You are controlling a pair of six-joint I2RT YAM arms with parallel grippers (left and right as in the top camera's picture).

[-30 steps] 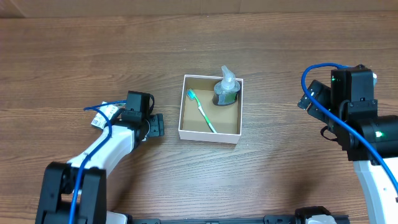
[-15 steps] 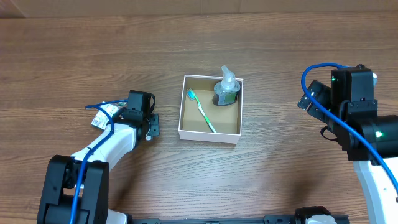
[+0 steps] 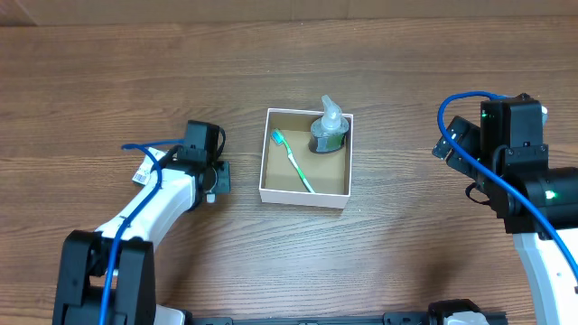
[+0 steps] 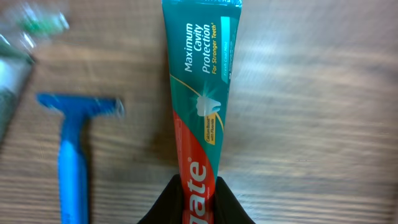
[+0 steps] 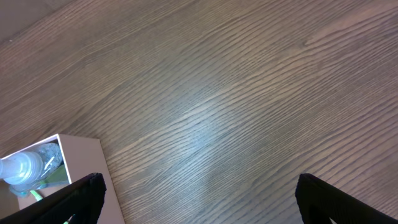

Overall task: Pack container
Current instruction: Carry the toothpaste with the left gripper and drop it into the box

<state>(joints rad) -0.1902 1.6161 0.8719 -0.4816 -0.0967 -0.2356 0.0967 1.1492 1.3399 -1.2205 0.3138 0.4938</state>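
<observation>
The container [image 3: 304, 195], a square white-walled box with a brown inside, sits mid-table and holds a green toothbrush [image 3: 292, 161] and a clear bottle [image 3: 329, 131]. Just left of it is my left gripper [image 3: 217, 177]. In the left wrist view that gripper [image 4: 198, 184] is shut on the red end of a green-and-red toothpaste tube [image 4: 199, 93], which stretches away over the wood. The right gripper [image 5: 202, 199] stands wide open over bare table at the right. A corner of the container [image 5: 84, 158] shows by its left finger.
A blue razor [image 4: 71, 155] lies on the table just left of the toothpaste tube. A blurred clear item with green on it [image 4: 28, 28] sits at the top left of the left wrist view. The right arm [image 3: 519, 167] stands well right of the box.
The left gripper's jaws have closed onto the toothpaste tube. The right arm has not moved.
</observation>
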